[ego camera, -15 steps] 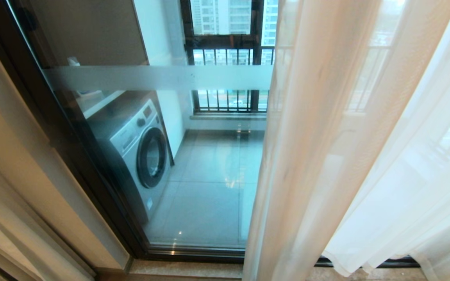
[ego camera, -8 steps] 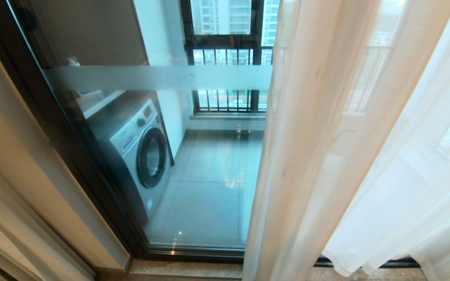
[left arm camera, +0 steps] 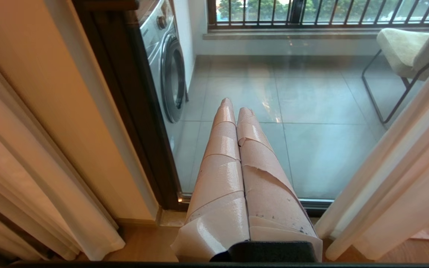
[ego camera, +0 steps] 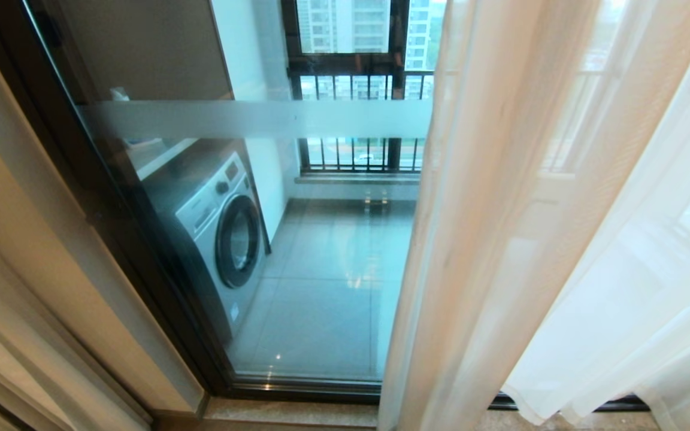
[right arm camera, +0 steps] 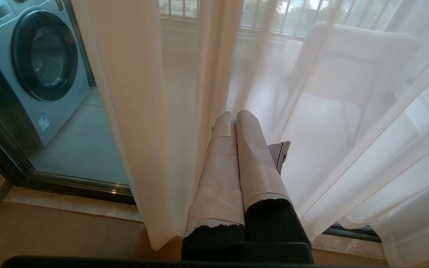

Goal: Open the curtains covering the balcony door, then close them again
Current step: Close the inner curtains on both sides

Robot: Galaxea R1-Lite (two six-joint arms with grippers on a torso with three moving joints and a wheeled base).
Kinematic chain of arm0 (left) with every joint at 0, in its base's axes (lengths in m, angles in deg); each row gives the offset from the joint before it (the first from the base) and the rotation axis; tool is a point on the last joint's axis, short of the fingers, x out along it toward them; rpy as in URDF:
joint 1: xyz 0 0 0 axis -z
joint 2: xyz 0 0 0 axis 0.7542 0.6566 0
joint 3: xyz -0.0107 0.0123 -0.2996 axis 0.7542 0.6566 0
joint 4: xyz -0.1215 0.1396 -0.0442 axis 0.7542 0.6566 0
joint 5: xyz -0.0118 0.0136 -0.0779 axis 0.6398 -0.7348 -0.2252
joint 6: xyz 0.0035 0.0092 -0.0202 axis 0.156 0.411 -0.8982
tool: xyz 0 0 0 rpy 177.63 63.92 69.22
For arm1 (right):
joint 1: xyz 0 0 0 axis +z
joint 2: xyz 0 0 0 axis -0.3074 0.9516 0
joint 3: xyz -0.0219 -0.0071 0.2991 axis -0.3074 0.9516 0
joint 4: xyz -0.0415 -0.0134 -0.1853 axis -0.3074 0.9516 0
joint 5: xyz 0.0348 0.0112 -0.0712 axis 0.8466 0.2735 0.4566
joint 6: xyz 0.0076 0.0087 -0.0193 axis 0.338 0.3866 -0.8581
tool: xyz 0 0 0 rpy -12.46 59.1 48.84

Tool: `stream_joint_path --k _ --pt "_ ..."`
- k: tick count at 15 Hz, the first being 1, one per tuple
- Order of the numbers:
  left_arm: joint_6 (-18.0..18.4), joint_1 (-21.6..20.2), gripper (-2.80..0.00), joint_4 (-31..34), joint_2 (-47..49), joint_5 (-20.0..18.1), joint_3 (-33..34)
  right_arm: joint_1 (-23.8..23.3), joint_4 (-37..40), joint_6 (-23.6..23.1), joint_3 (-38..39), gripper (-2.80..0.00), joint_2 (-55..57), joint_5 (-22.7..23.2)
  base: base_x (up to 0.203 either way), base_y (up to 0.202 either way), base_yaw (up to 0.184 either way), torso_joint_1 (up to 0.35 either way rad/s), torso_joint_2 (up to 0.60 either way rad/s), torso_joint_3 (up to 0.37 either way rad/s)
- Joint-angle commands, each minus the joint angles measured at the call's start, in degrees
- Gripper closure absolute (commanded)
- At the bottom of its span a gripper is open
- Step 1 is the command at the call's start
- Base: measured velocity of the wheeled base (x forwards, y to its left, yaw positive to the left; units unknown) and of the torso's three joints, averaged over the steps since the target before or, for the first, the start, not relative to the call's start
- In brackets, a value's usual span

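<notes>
Both grippers, left gripper [left arm camera: 235,104] and right gripper [right arm camera: 235,115], have their taped fingers pressed together, holding nothing. Just ahead, the curtains [ego camera: 501,239] cover the right part of the balcony door [ego camera: 249,120], the left glass bare.

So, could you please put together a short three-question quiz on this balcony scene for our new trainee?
1. True or false: the curtains cover the whole balcony door in the head view.
2. Which appliance stands behind the glass? A) washing machine B) refrigerator C) dishwasher
3. Fill in: the left gripper and the right gripper both have their fingers ____.

Key
1. False: the glass on the robot's left is uncovered.
2. A.
3. Shut, holding nothing.
</notes>
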Motion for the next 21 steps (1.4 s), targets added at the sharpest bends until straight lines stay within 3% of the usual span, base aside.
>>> stream_joint_path --k 1,21 --pt "-0.1 0.0 0.00 0.0 0.0 0.0 0.0 0.0 0.0 -0.1 0.0 0.00 0.1 0.0 0.000 0.190 0.004 0.000 0.00 0.003" --pt "-0.1 0.0 0.00 0.0 0.0 0.0 0.0 0.0 0.0 0.0 0.0 0.00 0.1 0.0 0.000 0.185 0.002 0.001 0.00 0.003"
